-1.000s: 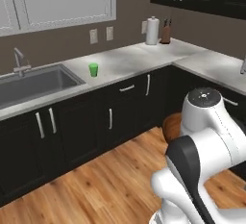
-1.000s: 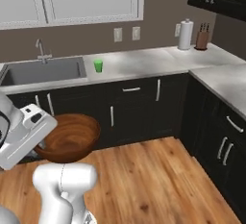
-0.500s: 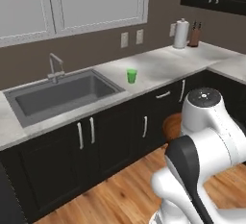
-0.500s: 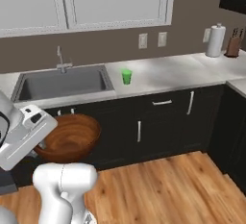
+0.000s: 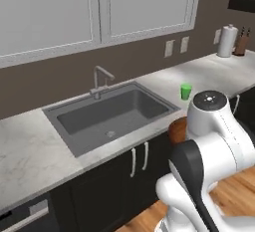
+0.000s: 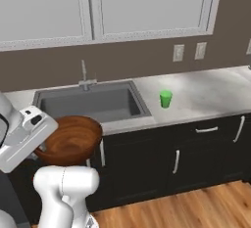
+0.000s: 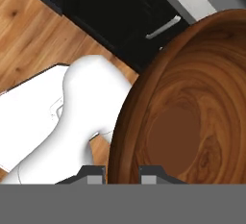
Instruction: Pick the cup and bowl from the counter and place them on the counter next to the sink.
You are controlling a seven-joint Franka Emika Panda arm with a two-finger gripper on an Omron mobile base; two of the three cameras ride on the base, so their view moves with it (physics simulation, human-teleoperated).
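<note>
- Hand view shows the end effector with its two dark tips set close together, one on each side of the rim of the bowl; it is nearly closed and pinching that rim, which is thin enough to fit between the tips
- Right base view puts the bowl in front of the sink and bench edge, its rim showing above that edge, and clear of any surface, so it looks carried rather than set down
- Its hollow faces up and a little toward the camera, hanging from the one gripped edge
- The cup stands upright on the bench just right of the sink, so its part of the job appears done
- By my reading the bowl needs bringing over the edge and setting down near the cup, well apart enough not to knock it over
</note>
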